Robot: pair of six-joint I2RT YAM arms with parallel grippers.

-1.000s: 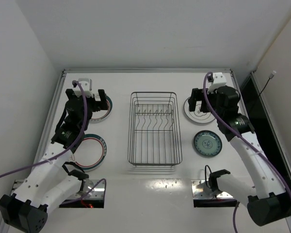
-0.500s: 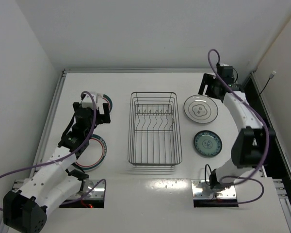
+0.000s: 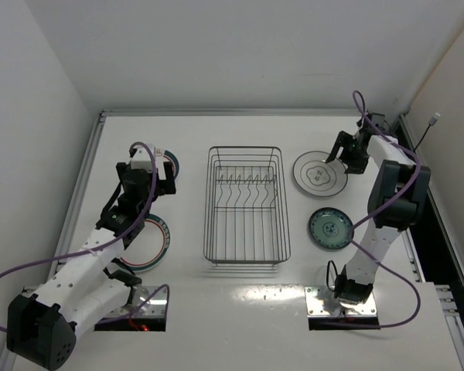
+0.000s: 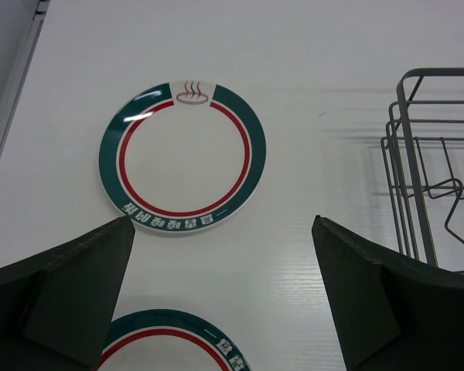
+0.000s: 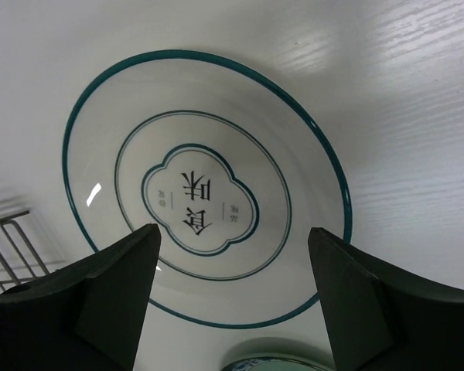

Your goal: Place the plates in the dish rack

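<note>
Left gripper [image 4: 223,226]: jaws spread wide and holding nothing; it hangs at the left of the top view.
Far ringed plate [image 4: 182,158]: flat on the table [image 3: 240,124], seen between the left fingers.
Near ringed plate [image 3: 151,241]: lower left, just below the far one.
Dish rack [image 3: 208,209]: centre of the frame, between the two pairs of plates.
Dark-rimmed plate [image 3: 319,174]: upper right, lying flat beside the rack.
Small teal plate [image 3: 330,228]: just below it.
Right gripper [image 5: 233,232]: jaws apart and gripping nothing, over the dark-rimmed plate's right edge.
</note>
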